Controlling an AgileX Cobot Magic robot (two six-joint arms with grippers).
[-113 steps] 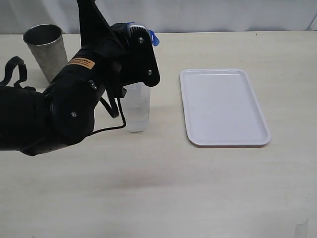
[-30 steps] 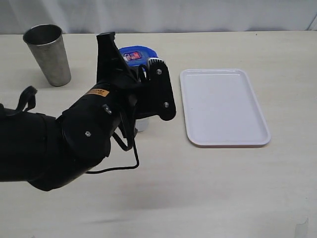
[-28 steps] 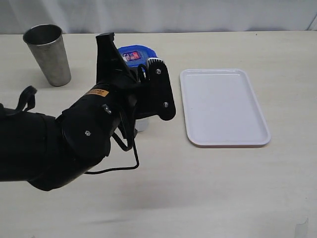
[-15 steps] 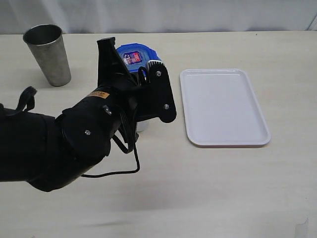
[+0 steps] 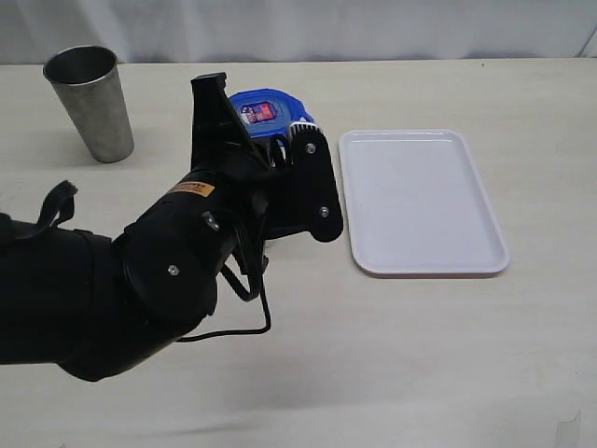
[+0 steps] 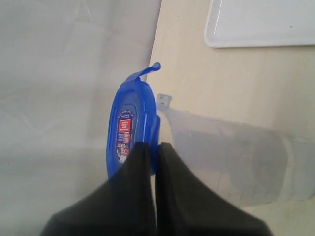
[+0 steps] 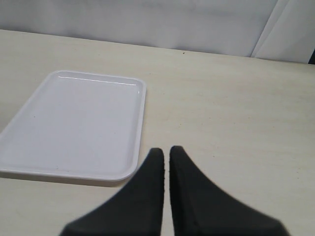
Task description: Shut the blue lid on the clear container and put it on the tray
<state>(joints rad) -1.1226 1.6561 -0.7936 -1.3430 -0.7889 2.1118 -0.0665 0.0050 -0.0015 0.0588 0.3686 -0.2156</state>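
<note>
The blue lid (image 5: pixel 266 107) with its red-and-blue sticker shows just above my left arm in the exterior view. In the left wrist view the blue lid (image 6: pixel 129 123) sits against the mouth of the clear container (image 6: pixel 231 162), one flap sticking out. My left gripper (image 6: pixel 153 146) is shut on the lid's edge. In the exterior view the arm hides the container. The white tray (image 5: pixel 424 201) lies to the right, a short gap from the arm. My right gripper (image 7: pixel 166 151) is shut on nothing, over bare table beside the tray (image 7: pixel 74 123).
A grey metal cup (image 5: pixel 89 98) stands at the back left of the table. A corner of the tray (image 6: pixel 256 24) shows beyond the container in the left wrist view. The bulky left arm (image 5: pixel 168 271) covers the table's left middle.
The left arm has carried the lid a little to the right, toward the tray. The container's base, earlier visible under the arm, is now hidden.
</note>
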